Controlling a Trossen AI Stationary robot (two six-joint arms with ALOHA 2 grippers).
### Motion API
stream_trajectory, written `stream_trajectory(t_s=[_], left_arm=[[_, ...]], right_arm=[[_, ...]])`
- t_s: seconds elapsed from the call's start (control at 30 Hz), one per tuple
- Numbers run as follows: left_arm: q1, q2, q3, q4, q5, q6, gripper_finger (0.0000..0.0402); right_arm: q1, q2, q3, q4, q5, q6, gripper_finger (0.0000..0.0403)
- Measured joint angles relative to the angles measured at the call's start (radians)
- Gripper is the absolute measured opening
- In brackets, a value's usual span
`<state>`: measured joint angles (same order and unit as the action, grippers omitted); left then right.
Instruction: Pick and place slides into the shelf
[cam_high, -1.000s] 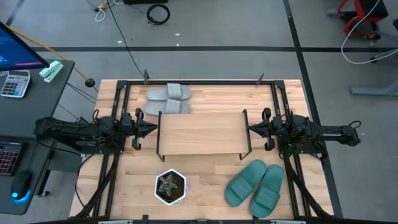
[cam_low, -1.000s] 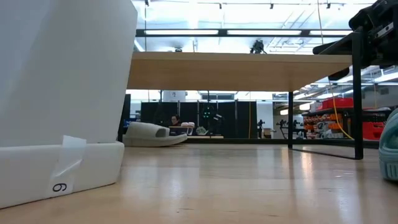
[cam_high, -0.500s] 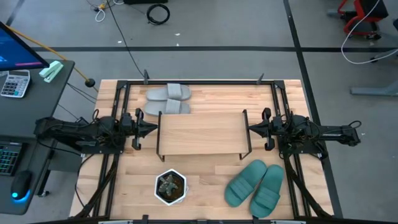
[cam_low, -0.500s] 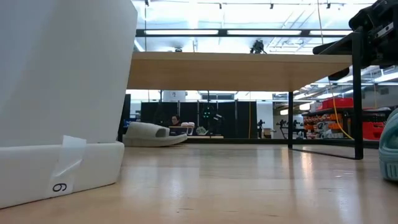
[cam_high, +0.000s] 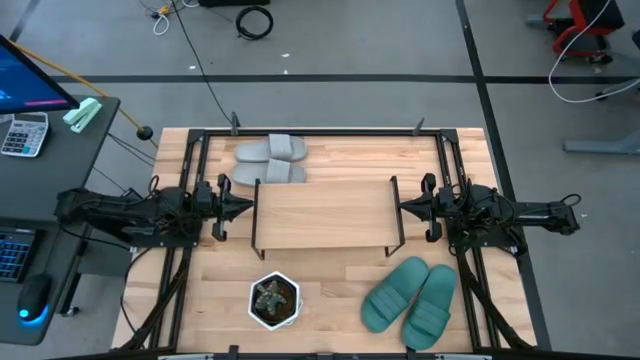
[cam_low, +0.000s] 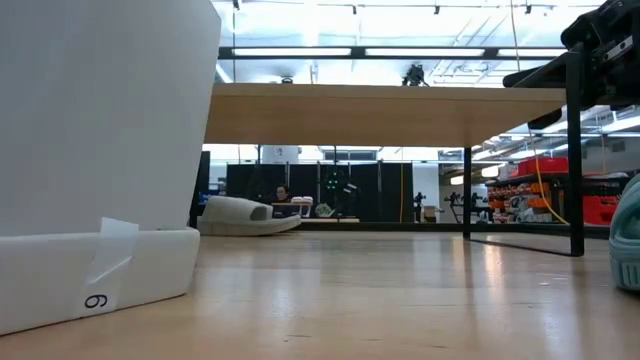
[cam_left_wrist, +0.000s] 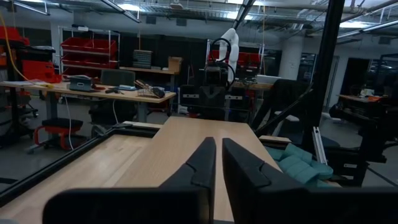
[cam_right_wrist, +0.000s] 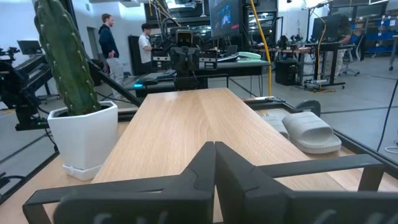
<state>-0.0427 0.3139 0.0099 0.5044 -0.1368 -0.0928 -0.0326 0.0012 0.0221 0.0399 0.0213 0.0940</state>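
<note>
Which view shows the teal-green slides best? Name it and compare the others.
The high view: both teal-green slides lie whole, side by side on the table, near the right arm. The low view catches only one edge; the left wrist view shows a part beside the shelf; the right wrist view shows none.

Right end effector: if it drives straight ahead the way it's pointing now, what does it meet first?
Probably nothing at once: the right end effector, shut, points along and seemingly just above the low shelf's light wooden board top. Next in line is the left end effector opposite; height is unclear.
</note>
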Motion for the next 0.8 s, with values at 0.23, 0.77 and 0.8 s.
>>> stream_trajectory(t_s=[0.23, 0.77, 0.8], left_arm=[[0.0, 0.0, 0.0, 0.0, 0.0, 0.0, 0.0033], [0.0, 0.0, 0.0, 0.0, 0.0, 0.0, 0.0028], [0.0, 0.0, 0.0, 0.0, 0.0, 0.0, 0.0028]], right_arm=[[0.0, 0.0, 0.0, 0.0, 0.0, 0.0, 0.0014], [0.0, 0.0, 0.0, 0.0, 0.0, 0.0, 0.0014], [0.0, 0.0, 0.0, 0.0, 0.0, 0.0, 0.0014]])
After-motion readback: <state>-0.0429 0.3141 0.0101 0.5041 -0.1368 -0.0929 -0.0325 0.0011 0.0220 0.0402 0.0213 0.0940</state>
